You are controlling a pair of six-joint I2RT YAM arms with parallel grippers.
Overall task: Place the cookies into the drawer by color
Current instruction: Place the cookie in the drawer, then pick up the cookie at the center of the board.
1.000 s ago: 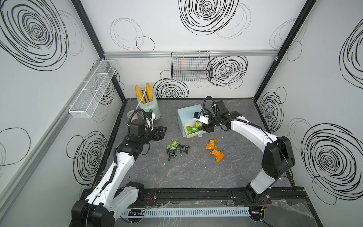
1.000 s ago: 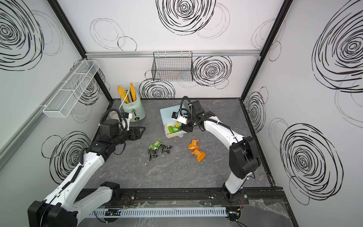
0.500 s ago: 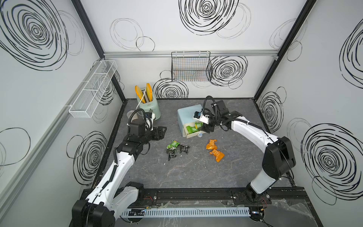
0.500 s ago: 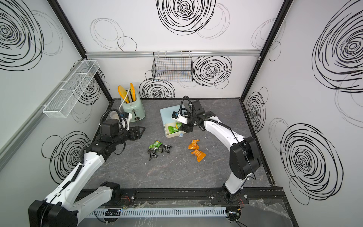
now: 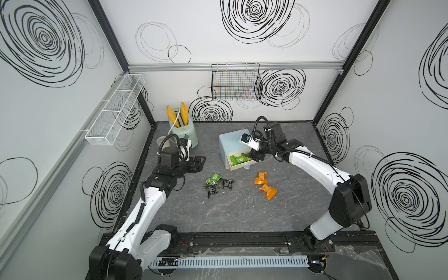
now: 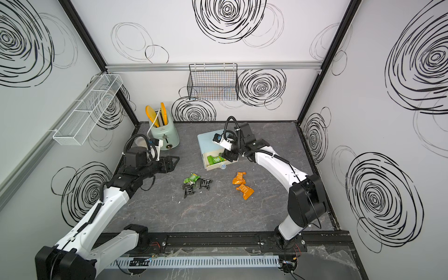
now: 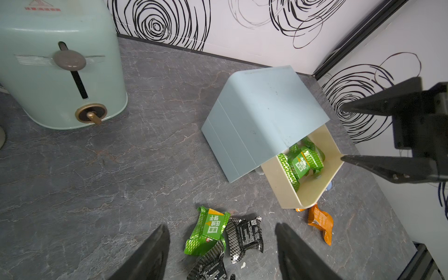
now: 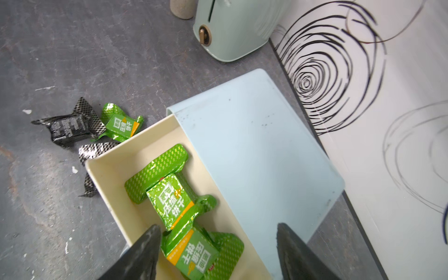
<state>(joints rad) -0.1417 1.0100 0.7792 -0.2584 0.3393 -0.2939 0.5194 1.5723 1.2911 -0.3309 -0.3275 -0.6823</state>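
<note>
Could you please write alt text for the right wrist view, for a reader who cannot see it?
The open right gripper hangs over a pulled-out cream drawer holding green cookie packets, projecting from a pale blue chest. Beside it on the grey table lie one green packet and black packets, a mint toaster beyond.

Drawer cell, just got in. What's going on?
Two arms are sorting cookie packets by colour. The right gripper hangs open over the pulled-out drawer, where two green packets lie. The left gripper is open and empty near a pile of one green packet and black packets on the table. Two orange packets lie apart, untouched.
</note>
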